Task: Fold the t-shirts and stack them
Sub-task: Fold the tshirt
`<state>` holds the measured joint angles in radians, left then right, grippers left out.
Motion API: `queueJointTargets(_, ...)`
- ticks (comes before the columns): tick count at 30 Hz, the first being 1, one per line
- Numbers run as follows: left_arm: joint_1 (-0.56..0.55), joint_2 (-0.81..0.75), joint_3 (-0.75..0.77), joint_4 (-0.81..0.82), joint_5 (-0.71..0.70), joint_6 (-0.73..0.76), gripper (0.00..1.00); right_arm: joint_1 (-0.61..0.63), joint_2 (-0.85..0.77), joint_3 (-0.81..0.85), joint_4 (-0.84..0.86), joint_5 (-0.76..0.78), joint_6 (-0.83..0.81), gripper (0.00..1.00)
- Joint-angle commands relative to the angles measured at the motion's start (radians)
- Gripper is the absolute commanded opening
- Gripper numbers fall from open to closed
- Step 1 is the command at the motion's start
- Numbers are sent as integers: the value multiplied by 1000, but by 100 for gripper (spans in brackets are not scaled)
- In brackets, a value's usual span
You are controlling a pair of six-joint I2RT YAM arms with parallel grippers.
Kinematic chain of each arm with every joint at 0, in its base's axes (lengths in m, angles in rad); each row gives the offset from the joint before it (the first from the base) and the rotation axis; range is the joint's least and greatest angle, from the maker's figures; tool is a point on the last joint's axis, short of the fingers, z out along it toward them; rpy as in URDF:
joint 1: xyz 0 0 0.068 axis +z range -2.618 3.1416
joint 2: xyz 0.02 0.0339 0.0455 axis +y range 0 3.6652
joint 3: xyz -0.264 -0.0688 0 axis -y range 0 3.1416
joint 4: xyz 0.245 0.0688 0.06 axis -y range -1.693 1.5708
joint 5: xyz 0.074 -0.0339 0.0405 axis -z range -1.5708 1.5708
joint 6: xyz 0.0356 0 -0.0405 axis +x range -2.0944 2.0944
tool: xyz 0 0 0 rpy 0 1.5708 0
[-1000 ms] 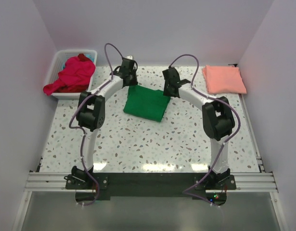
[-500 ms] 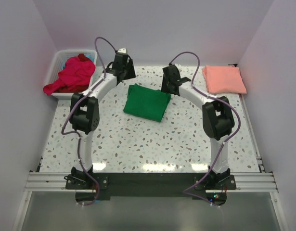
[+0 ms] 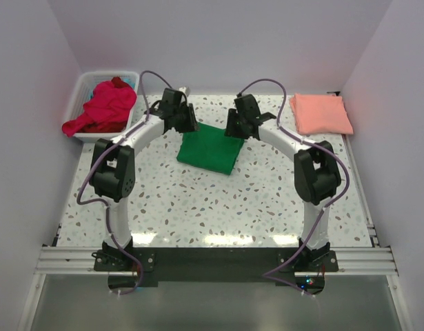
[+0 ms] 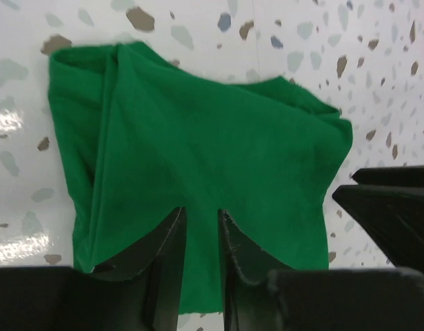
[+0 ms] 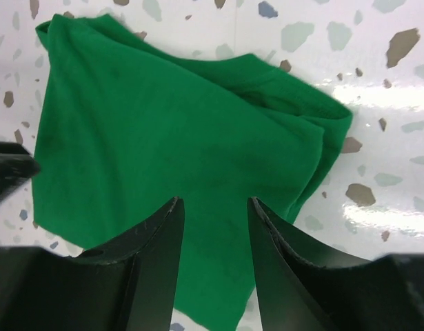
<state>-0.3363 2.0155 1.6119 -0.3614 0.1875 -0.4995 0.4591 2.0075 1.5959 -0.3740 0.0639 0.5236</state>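
Overhead view from high behind, wrist views close, facing down, all sharing the green t-shirt (image 3: 210, 147)

bright, even light fell from above, and the glossy table (image 3: 198, 207) threw back white glare along its near edge and in patches beside the green t-shirt (image 4: 198, 138) in both wrist views. shadows were soft and faint. the close, dark fingers (image 5: 149, 262) looked slightly blurred, while the cloth stayed sharp.

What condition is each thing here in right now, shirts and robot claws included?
Green t-shirt: folded, flat on table.
Salmon-pink t-shirt: folded, far right corner.
Red t-shirts: crumpled, heaped in basket.
Left gripper: jaws slightly apart, over green t-shirt.
Right gripper: open, over green t-shirt.
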Motion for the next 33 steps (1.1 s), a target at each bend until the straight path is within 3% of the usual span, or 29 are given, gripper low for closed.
queueJointTargets(1,-23,-14,-47,21,89,-37,26,6,-21,-2,9,-134,42,45)
queueJointTargets(6,-26,3,-52,-4,-15,-51,12,27,-10,-7,-17,-219,26,45)
queueJointTargets(12,-26,-17,-87,-122,-184,-82,6,50,34,-2,-118,-314,-45,43)
queueJointTargets(21,-38,-74,-288,-113,-210,-63,3,55,2,-105,-210,-276,-114,41)
queueJointTargets(33,-82,-167,-414,-198,-284,-59,3,55,56,-106,-362,-78,-146,39)
